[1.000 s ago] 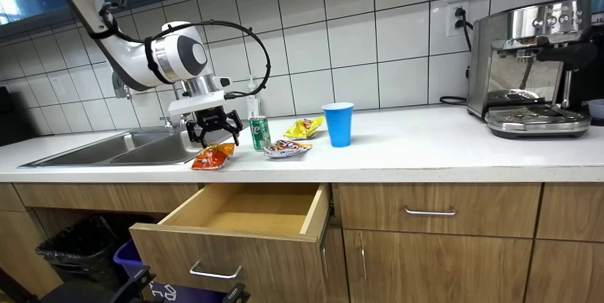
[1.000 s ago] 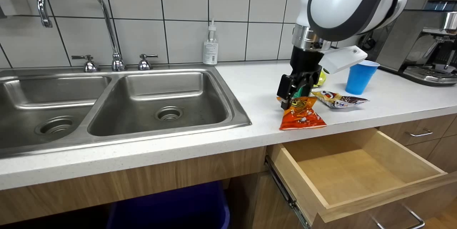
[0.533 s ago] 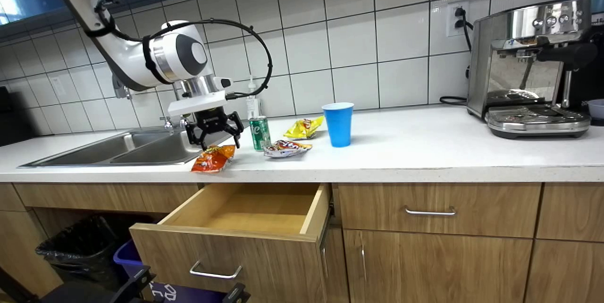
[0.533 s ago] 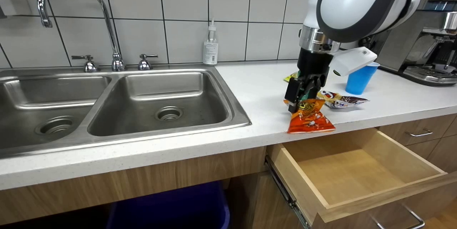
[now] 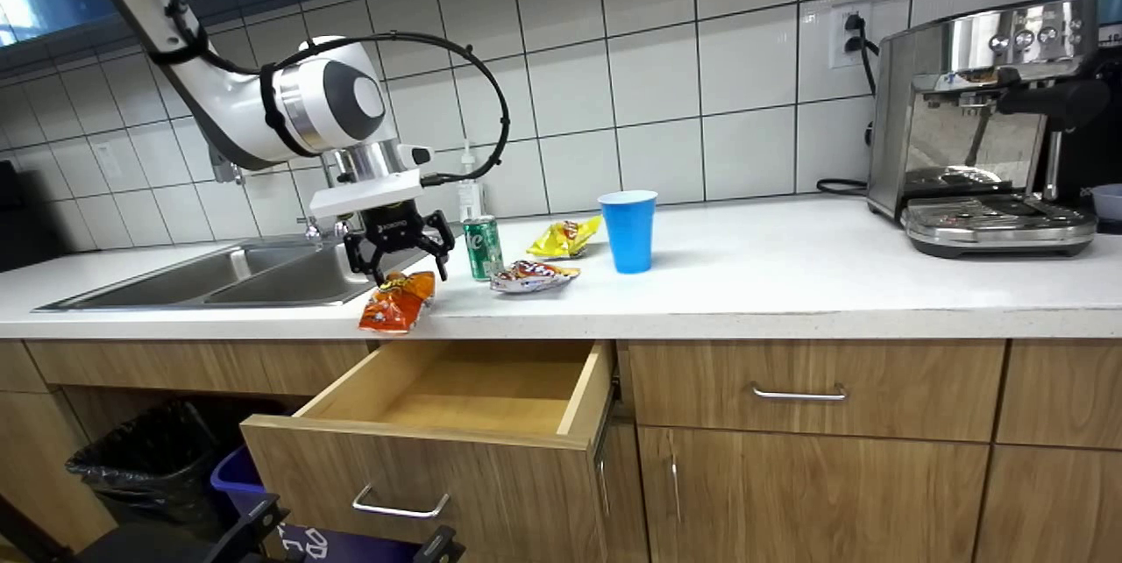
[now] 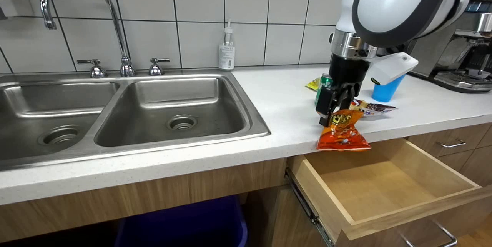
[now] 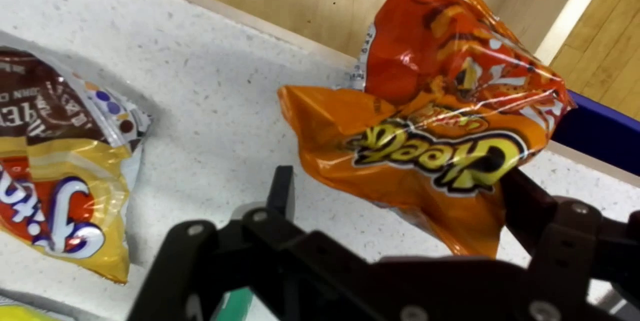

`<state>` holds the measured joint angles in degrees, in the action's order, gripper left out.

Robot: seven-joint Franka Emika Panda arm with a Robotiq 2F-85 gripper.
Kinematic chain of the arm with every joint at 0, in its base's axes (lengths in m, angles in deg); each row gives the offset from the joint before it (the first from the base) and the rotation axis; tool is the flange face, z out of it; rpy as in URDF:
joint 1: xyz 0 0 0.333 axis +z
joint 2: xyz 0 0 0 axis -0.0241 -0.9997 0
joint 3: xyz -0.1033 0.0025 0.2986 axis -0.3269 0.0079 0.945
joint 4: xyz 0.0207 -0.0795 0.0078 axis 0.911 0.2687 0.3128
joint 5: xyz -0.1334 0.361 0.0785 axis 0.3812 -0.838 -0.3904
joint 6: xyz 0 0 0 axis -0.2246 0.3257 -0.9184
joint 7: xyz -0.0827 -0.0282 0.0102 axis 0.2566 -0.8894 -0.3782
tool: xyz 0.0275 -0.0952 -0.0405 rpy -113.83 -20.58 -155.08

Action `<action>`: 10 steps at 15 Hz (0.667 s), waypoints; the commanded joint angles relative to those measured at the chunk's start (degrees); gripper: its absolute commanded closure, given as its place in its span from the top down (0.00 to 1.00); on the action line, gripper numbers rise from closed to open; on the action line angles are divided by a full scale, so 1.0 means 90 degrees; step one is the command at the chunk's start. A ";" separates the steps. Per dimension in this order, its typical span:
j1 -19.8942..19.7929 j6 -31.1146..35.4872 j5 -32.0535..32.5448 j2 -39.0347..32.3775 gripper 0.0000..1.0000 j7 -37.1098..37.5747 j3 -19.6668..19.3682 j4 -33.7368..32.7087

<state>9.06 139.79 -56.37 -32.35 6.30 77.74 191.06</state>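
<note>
— Pictured: your hand [image 5: 409, 279], low over a white kitchen bench [image 6: 284, 104]. How does it stand?

— My fingers [image 7: 283, 191] are wide apart; the orange Cheetos bag [image 6: 342, 137] (its name upside down in my wrist view) appears to touch one of them and is not clamped between the two.

— And where does that bag sit?

— At the bench's front edge, right under my hand, its lower end jutting out above the open drawer [image 6: 399, 183].

— What else is around?

— Beyond my other finger, a brown-and-yellow snack bag [image 7: 65, 161]; around it, a green can [image 5: 483, 249], a yellow snack bag [image 5: 563, 239] and a blue cup [image 5: 628, 234]. The steel sink [image 6: 256, 124] lies on one side of me, the coffee machine [image 5: 982, 124] well apart on the other.
</note>
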 commanded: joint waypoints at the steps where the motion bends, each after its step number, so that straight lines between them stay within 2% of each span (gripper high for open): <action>1: -0.0156 0.0027 -0.0017 0.0333 1.00 -0.0236 0.0055 0.0315; 10: -0.0232 0.0047 -0.0050 0.0563 1.00 -0.0234 0.0046 0.0550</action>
<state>7.92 139.80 -56.37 -29.93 5.99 77.69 193.85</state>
